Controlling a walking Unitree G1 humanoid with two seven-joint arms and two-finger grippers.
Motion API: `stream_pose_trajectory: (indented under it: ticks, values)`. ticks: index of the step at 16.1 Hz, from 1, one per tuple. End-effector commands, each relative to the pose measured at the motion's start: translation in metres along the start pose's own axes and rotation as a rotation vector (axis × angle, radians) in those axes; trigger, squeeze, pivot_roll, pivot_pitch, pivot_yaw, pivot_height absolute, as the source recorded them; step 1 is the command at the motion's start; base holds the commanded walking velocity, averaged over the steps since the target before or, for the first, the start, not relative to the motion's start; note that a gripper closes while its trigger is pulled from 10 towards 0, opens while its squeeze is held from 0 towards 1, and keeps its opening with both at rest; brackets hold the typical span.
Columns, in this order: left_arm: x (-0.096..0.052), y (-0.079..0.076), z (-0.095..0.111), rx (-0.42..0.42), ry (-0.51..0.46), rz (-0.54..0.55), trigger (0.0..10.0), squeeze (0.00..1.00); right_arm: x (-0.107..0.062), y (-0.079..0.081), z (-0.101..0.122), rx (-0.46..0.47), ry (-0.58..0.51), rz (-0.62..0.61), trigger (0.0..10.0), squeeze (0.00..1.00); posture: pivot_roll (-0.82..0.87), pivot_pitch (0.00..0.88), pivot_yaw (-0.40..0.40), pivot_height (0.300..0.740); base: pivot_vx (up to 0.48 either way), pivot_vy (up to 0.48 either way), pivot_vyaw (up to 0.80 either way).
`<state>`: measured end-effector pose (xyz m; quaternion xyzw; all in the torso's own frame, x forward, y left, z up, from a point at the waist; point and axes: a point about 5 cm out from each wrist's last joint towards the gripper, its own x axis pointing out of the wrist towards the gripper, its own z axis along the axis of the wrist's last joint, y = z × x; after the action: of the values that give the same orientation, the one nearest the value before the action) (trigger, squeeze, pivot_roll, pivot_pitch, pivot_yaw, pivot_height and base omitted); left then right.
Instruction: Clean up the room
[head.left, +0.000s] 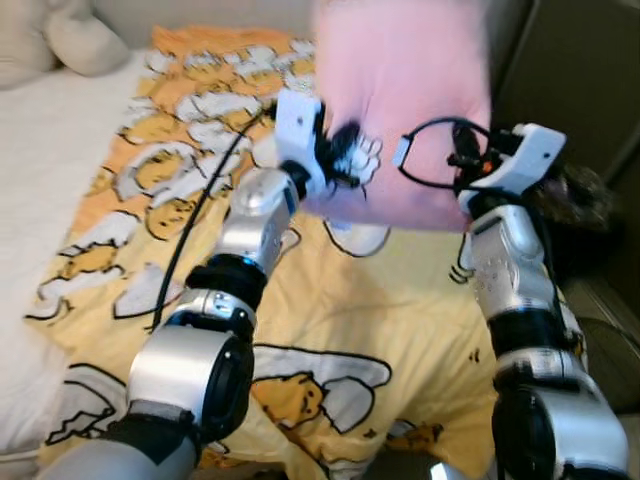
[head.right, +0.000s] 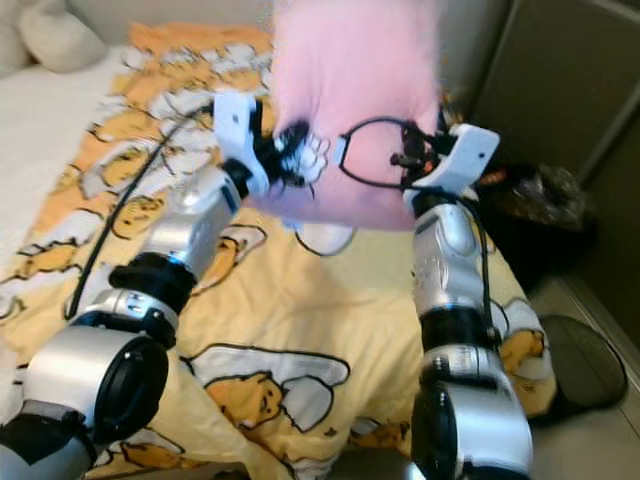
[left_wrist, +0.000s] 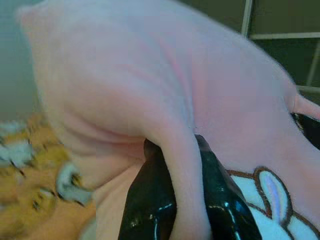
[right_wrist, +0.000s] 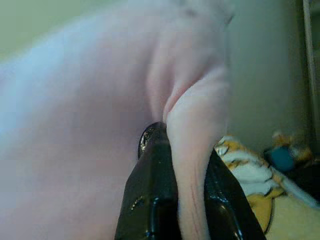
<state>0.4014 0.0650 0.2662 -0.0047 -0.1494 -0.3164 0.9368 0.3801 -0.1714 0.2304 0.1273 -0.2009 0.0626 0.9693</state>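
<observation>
we are holding a big pink pillow (head.left: 405, 110) up in the air over the bed (head.left: 50, 150), above the far part of the yellow blanket (head.left: 400, 320) with the cartoon pictures on it. it hangs between our two arms and does not touch the blanket. we think the pillow is light and very soft. it squishes and folds where we pinch it, so it will not break, but it can flop and slide out if we hold just a little bit of cloth. it has a small white bunny picture (left_wrist: 272, 192) near one corner. a good place to hold it is a thick fold near each side edge, one hand on each side, and that is what we are doing. our left gripper (left_wrist: 182, 150) is closed tight on a fold of the pink cloth, and the cloth bulges up between its two black fingers (left_wrist: 150, 200). our right gripper (right_wrist: 187, 145) is closed the same way on a fold on the other side, with pink cloth squeezed between its fingers (right_wrist: 150, 195). a white stuffed toy (head.left: 70, 40) lies at the far left corner of the bed. a black cable (head.left: 195, 215) runs above the blanket along our left arm.
</observation>
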Motion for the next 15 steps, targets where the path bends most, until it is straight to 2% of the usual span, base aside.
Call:
stream_pose_trajectory:
  ticks: [1, 2, 3, 4, 7, 12, 15]
  values:
    - [-0.003, 0.001, 0.0, 0.043, -0.002, 0.015, 0.0, 0.0, -0.004, 0.004, 0.004, -0.078, -0.016, 0.007, 0.8, 0.0, -0.05, 0.0, 0.04, 0.736, 0.0, 0.0, 0.0]
    - [-0.006, 0.002, -0.004, 0.031, 0.004, 0.036, 10.0, 0.0, -0.009, 0.005, -0.002, -0.077, 0.005, 0.003, 10.0, 0.0, -0.05, 0.0, 0.038, 0.736, 0.0, 0.0, 0.0]
    - [-0.011, 0.001, -0.015, -0.089, 0.001, 0.08, 10.0, 0.0, -0.018, 0.006, -0.012, -0.063, 0.041, 0.002, 10.0, 0.0, -0.05, 0.0, 0.038, 0.736, 0.0, 0.0, 0.0]
    - [-0.015, -0.006, -0.023, -0.126, -0.004, 0.074, 10.0, 0.0, -0.024, 0.009, -0.016, -0.057, 0.053, 0.014, 10.0, 0.0, -0.06, 0.0, 0.038, 0.736, 0.0, 0.48, 0.0]
    - [-0.022, -0.019, -0.044, -0.098, 0.063, 0.094, 10.0, 0.0, -0.031, 0.003, -0.023, -0.08, 0.106, -0.03, 10.0, 0.0, -0.05, 0.0, 0.03, 0.74, 0.0, 0.48, 0.32]
    - [-0.027, -0.026, -0.051, -0.099, 0.094, 0.122, 10.0, 0.0, -0.033, 0.004, -0.026, -0.109, 0.143, 0.006, 10.0, 0.0, -0.04, 0.0, 0.018, 0.74, 0.0, 0.48, 0.46]
    - [-0.032, -0.033, -0.061, -0.098, 0.128, 0.166, 10.0, 0.0, -0.042, 0.006, -0.039, -0.1, 0.206, 0.034, 10.0, 0.0, -0.03, 0.0, 0.008, 0.74, 0.0, 0.48, 0.46]
